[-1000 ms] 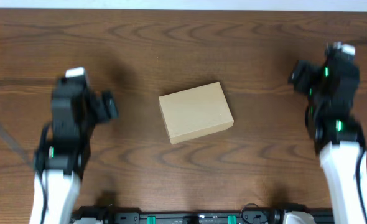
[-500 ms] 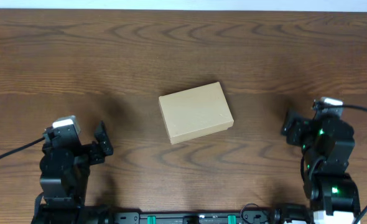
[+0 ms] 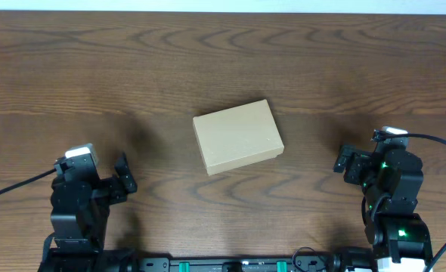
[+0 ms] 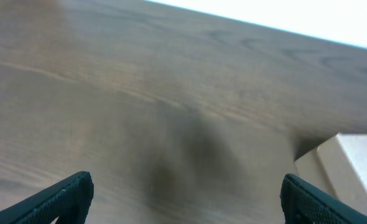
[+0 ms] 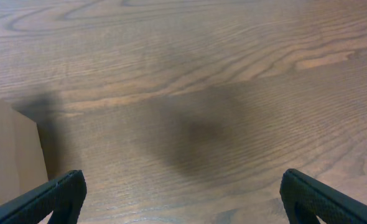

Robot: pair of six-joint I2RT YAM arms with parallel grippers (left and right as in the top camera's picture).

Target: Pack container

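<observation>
The container (image 3: 238,137), a plain tan cardboard box with its lid shut, lies at the middle of the table, turned slightly. My left gripper (image 3: 125,175) is at the front left, well apart from it, open and empty. My right gripper (image 3: 348,162) is at the front right, also apart, open and empty. In the left wrist view the jaws of the left gripper (image 4: 186,190) stand wide over bare wood, with a corner of the container (image 4: 351,168) at the right edge. In the right wrist view the right gripper (image 5: 182,186) is wide open, with the container (image 5: 9,155) at the left edge.
The dark wooden table (image 3: 223,53) stretches behind and to both sides of the box. The arm bases and a black rail with green clips (image 3: 230,264) sit along the front edge. Cables trail from both arms.
Both arms have pulled back from beside the box toward the front edge and the right one has lowered. The box has not moved.
</observation>
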